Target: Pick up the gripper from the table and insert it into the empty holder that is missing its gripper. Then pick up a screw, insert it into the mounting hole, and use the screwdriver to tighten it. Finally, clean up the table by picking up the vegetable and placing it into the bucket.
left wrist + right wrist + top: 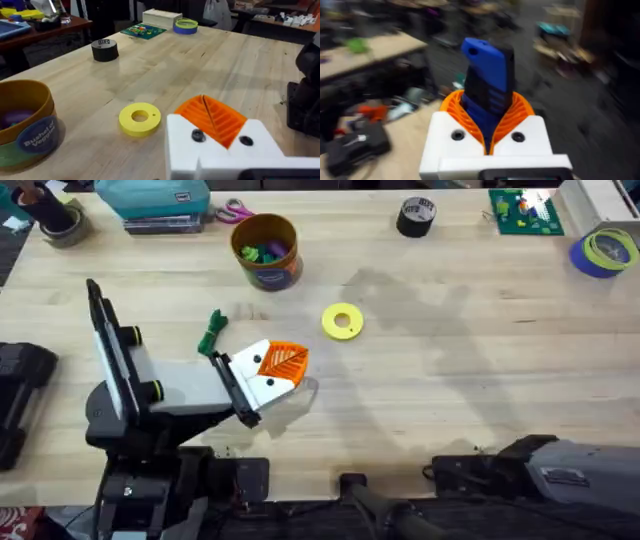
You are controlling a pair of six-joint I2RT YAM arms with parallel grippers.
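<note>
My left gripper [283,362] [210,117] rests low over the table [450,360], shut with nothing between its orange ribbed pads; both of its white mounts carry orange tips. The green frilly vegetable [212,332] lies just behind it to the left. The ochre bucket [266,250] [25,125] with the blue label stands farther back. My right gripper [487,115] is shut on the blue screwdriver [487,70], which stands upright between its pads off the table's near right edge. The loose gripper, an empty holder and a screw are out of view.
A yellow ring [342,321] [140,118] lies right of the left gripper. A black tape roll [416,216] [104,50], a green board [524,210] and a blue tape roll [603,252] sit along the back. The right arm [560,470] lies at the lower right.
</note>
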